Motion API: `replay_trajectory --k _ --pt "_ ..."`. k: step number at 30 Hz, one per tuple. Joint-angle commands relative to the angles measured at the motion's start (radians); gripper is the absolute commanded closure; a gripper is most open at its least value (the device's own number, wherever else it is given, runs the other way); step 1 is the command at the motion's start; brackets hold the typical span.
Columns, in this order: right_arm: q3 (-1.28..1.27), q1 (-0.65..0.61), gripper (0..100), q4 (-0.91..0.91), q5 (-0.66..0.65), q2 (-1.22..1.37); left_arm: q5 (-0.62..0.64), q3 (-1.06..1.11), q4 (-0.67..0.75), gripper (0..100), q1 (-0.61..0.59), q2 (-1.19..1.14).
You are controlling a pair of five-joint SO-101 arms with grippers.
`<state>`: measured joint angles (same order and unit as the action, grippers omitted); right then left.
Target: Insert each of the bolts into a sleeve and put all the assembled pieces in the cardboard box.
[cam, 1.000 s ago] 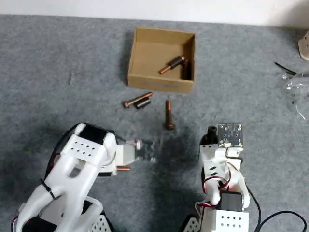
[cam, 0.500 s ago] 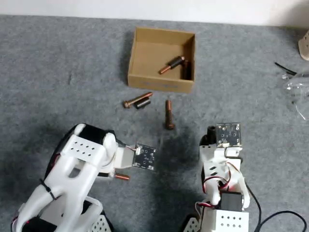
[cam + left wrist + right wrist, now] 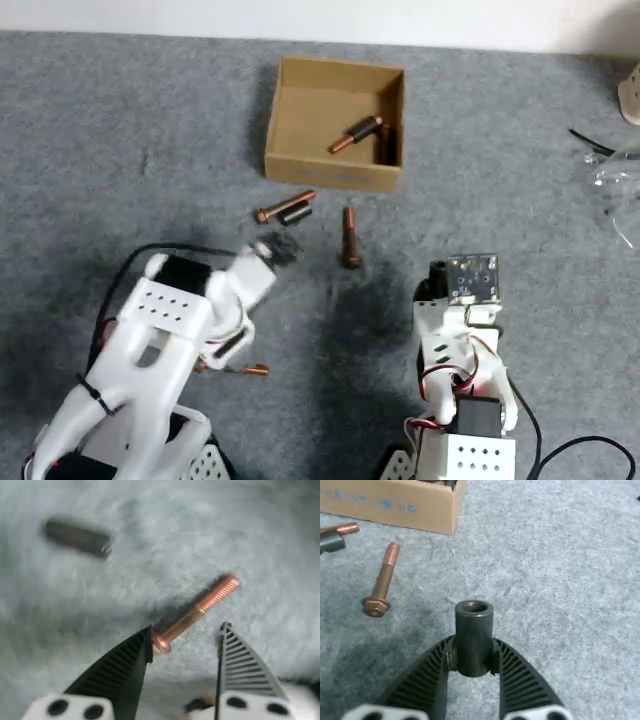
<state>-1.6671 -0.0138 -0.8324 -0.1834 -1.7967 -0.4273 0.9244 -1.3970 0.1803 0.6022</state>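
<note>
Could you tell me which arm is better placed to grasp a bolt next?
Left, I think: the left gripper is open right by a loose bolt, while the right gripper is shut on a sleeve.

High cam looks down; R wrist cam close, shares bolt (image 3: 350, 237).

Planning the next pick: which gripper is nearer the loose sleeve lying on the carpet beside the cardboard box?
Left. The left gripper is open right by a loose bolt; the right gripper sits farther back to the side, shut on a second sleeve.
</note>
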Motion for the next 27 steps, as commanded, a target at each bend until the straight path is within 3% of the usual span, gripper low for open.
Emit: replay_trajectory --k 1,8,13,22,27 --pt "-0.018 0.01 99.5 0.042 -0.014 -0.005 0.325 -0.045 0.008 80 -0.074 0.021" --pt "-0.018 0.01 99.5 0.042 -0.014 -0.005 0.486 -0.002 0.012 80 -0.139 0.022" --pt "-0.039 0.01 99.5 0.048 -0.014 -0.005 0.717 0.082 0.009 80 -0.153 0.022" --pt "-0.053 0.012 99.5 0.087 -0.014 -0.005 0.977 0.104 0.015 80 -0.147 0.015" --pt "-0.053 0.012 99.5 0.087 -0.014 -0.005 1.166 0.107 0.091 80 -0.147 0.015"
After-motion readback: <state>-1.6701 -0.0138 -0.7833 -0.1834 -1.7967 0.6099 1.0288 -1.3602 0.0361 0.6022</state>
